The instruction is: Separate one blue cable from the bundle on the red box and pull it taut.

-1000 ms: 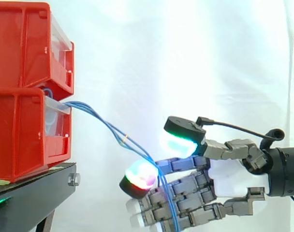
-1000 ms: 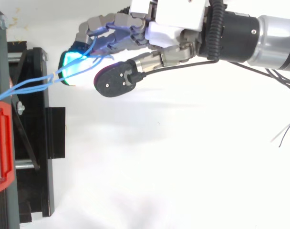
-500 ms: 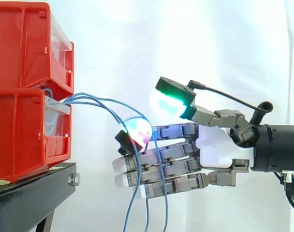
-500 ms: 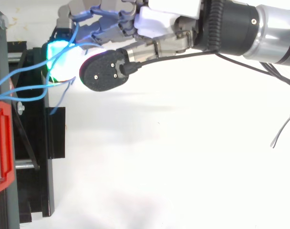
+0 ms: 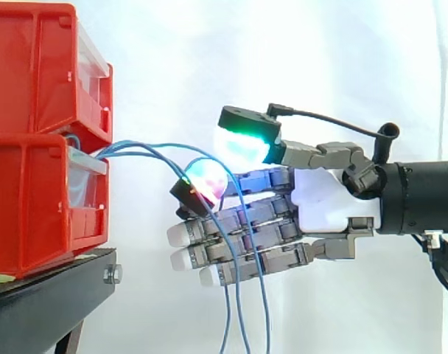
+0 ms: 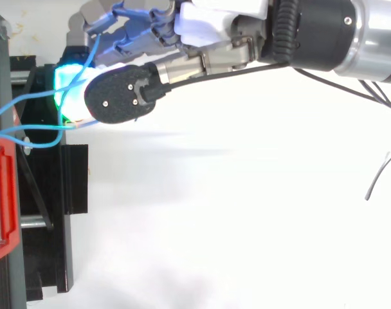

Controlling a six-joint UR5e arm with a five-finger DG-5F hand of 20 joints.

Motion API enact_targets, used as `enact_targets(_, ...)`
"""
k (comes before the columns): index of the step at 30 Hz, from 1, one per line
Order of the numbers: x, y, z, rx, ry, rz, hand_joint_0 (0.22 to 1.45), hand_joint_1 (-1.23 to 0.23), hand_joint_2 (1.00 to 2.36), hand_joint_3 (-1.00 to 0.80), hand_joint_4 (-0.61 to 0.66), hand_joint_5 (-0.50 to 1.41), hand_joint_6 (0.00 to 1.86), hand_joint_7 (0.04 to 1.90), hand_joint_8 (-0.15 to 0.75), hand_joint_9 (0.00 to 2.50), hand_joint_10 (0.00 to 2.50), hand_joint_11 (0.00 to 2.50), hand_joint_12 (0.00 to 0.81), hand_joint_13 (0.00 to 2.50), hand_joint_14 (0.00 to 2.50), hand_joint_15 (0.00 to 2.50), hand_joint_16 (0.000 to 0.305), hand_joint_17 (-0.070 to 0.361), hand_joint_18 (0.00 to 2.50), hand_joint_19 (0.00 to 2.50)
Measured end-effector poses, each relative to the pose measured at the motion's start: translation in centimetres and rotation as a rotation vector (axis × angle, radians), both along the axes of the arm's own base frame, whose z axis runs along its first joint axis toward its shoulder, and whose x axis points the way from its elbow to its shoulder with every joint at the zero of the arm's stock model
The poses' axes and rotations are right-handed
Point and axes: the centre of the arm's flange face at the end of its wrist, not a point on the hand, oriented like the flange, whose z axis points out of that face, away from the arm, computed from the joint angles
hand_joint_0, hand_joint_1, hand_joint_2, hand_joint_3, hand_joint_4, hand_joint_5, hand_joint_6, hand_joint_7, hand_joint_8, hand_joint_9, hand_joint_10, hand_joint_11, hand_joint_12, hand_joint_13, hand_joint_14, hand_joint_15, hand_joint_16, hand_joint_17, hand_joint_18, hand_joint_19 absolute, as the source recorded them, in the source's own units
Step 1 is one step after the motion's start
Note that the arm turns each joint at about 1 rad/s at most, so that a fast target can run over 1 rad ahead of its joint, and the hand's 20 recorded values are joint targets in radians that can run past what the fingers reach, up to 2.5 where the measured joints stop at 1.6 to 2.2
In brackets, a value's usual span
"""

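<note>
- Hand comes in from the right at the height of the lower bin, reaching left toward it and a little apart from it. Can't tell if it's clamped on a cable or just has them draped over it.
- White curtain fills the background in the side view.
- White surface lies under the work in the top view, and a thin dark wire lies on it near the right edge.
- Black stand carries the bins at the left, with a bolt on its front corner.
- Upper red bin is stacked on the lower red bin; both have clear front panels.
- Blue cables exit at the top of the lower bin's front and arc right in slack curves to the hand. They cross it and hang down past the bottom edge of the side view. One loops higher than the rest; none is taut. In the top view they run from the bin side up to the hand.
</note>
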Motion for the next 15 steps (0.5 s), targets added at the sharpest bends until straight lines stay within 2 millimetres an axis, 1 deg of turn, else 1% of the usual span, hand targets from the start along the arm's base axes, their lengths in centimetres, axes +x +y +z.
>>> enact_targets(2, 0.0, 0.02, 0.06, -0.001, 0.005, -0.001, 0.57, -0.65, 1.02, -0.27, 0.2, -0.17, 0.88, 0.89, 0.229, 0.53, 0.01, 0.3, 0.298, 0.37, 0.01, 0.23, 0.051, 0.115, 0.3, 0.25)
enact_targets(5, -0.03, 0.03, 0.04, -0.005, 0.009, -0.002, 0.55, -0.67, 1.01, -0.37, 0.23, -0.16, 0.88, 0.89, 0.238, 0.57, 0.01, 0.33, 0.301, 0.39, 0.01, 0.25, 0.052, 0.116, 0.32, 0.26)
enact_targets(6, -0.03, 0.03, 0.02, -0.007, 0.01, -0.002, 0.54, -0.65, 1.01, -0.41, 0.23, -0.16, 0.88, 0.88, 0.238, 0.58, 0.01, 0.32, 0.302, 0.39, 0.01, 0.24, 0.052, 0.117, 0.32, 0.26)
enact_targets(7, -0.04, 0.02, 0.01, -0.009, 0.011, -0.003, 0.53, -0.6, 1.0, -0.45, 0.22, -0.15, 0.86, 0.91, 0.241, 0.59, 0.01, 0.32, 0.305, 0.4, 0.01, 0.25, 0.052, 0.118, 0.33, 0.27)
enact_targets(8, -0.05, 0.02, 0.01, -0.011, 0.012, -0.003, 0.53, -0.58, 1.0, -0.46, 0.22, -0.15, 0.85, 0.91, 0.24, 0.59, 0.01, 0.32, 0.305, 0.4, 0.01, 0.24, 0.052, 0.118, 0.33, 0.27)
enact_targets(9, -0.05, 0.02, 0.0, -0.012, 0.012, -0.003, 0.53, -0.52, 1.0, -0.47, 0.22, -0.14, 0.84, 0.92, 0.241, 0.6, 0.01, 0.31, 0.303, 0.4, 0.01, 0.25, 0.052, 0.117, 0.32, 0.28)
enact_targets(12, -0.08, 0.01, -0.04, -0.013, 0.015, -0.003, 0.55, -0.44, 1.0, -0.45, 0.21, -0.14, 0.82, 0.94, 0.236, 0.61, 0.01, 0.31, 0.301, 0.42, 0.01, 0.26, 0.051, 0.114, 0.33, 0.3)
enact_targets(13, -0.09, -0.01, -0.04, -0.013, 0.016, -0.003, 0.58, -0.45, 1.01, -0.41, 0.21, -0.13, 0.82, 0.95, 0.232, 0.62, 0.01, 0.3, 0.294, 0.43, 0.01, 0.26, 0.05, 0.112, 0.33, 0.3)
enact_targets(15, -0.1, -0.1, -0.03, -0.013, 0.015, -0.003, 0.59, -0.48, 1.01, -0.36, 0.2, -0.13, 0.83, 0.97, 0.234, 0.63, 0.01, 0.31, 0.294, 0.44, 0.01, 0.26, 0.049, 0.11, 0.36, 0.31)
